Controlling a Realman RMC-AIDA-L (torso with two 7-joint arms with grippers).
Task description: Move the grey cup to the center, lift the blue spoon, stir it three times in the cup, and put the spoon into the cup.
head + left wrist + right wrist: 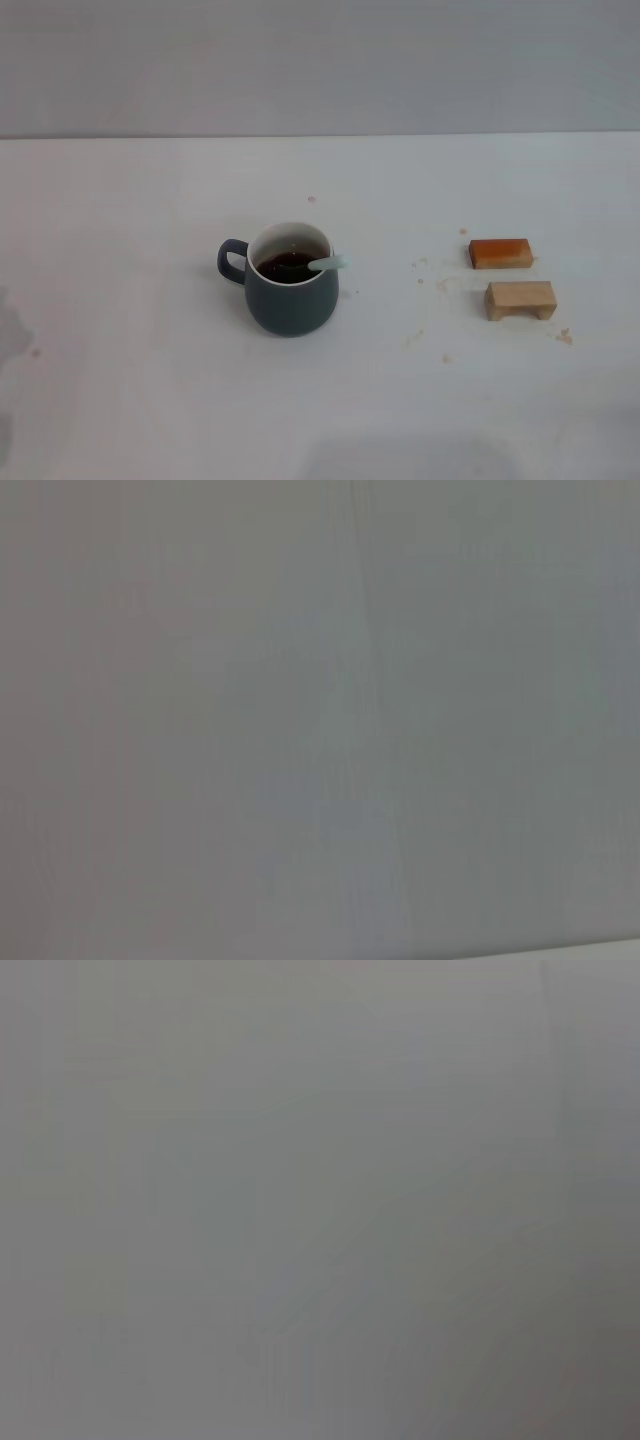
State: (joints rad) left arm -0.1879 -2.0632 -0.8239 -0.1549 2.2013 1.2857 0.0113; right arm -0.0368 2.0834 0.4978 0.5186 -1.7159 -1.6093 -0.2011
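The grey cup (289, 295) stands upright near the middle of the white table (120, 400), its loop handle pointing to the left. It holds dark liquid. The blue spoon (327, 263) stands in the cup, its pale blue handle leaning on the rim at the right; its bowl is hidden in the liquid. Neither gripper shows in the head view. Both wrist views show only a plain grey surface.
Two small wooden blocks lie to the right of the cup: an orange-brown one (500, 253) and a pale one (520, 299) just in front of it. Crumbs and small stains are scattered around them. A grey wall stands behind the table.
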